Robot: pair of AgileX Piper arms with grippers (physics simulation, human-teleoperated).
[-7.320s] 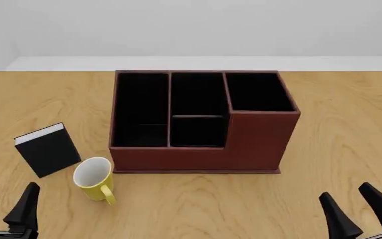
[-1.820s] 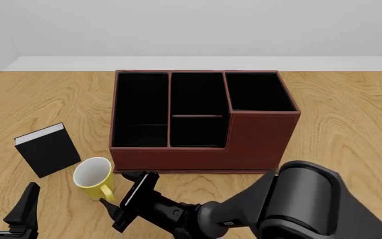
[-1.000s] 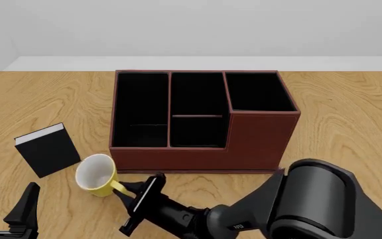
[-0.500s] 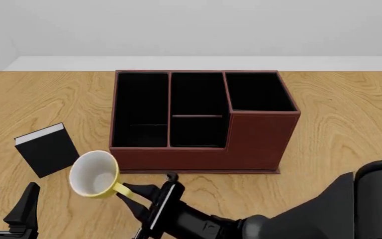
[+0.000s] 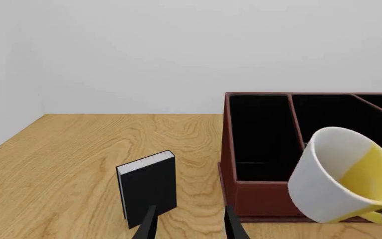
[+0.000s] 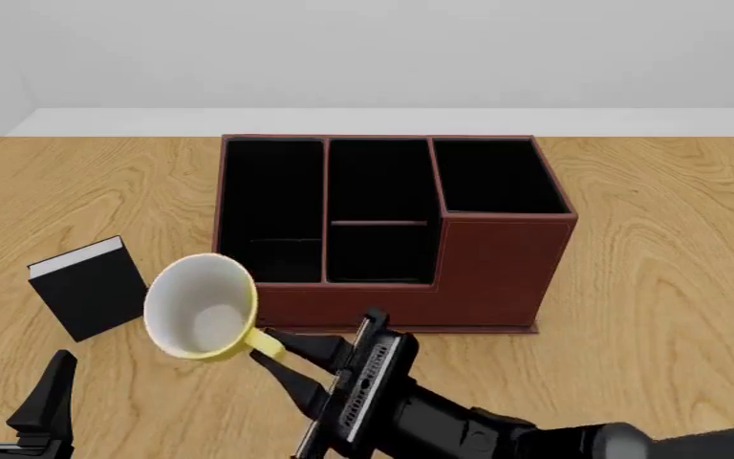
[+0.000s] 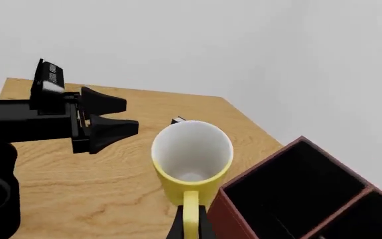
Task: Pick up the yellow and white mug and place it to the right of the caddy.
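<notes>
Carry step in hand: pick looks done, placement not yet. Right gripper (image 6: 269, 350) has its jaws closed thin on the yellow loop handle of the yellow and white mug (image 6: 203, 307); the right wrist view shows the handle pinched between the two fingertips (image 7: 177, 225). Mug hangs just ahead of the jaws, tilted on its side, mouth facing the front camera, clear of the desk (image 6: 673, 287) as far as I can judge. It sits off the caddy's (image 6: 386, 239) front-left corner, near but apart from it; the left wrist view shows the mug in front of the caddy wall.

Left gripper (image 6: 10, 392) is idle, low at the near edge, jaws spread open, holding nothing. Black book (image 6: 89, 287) stands beyond the left jaws, untouched.

Next move, as a judgement: swing the mug across the caddy's front to the far side, high enough or far enough out to miss the taller corner section, turn it upright, lower to bare desk beside the caddy's right wall, then release. Handle grip is narrow, so the mug may swing.
</notes>
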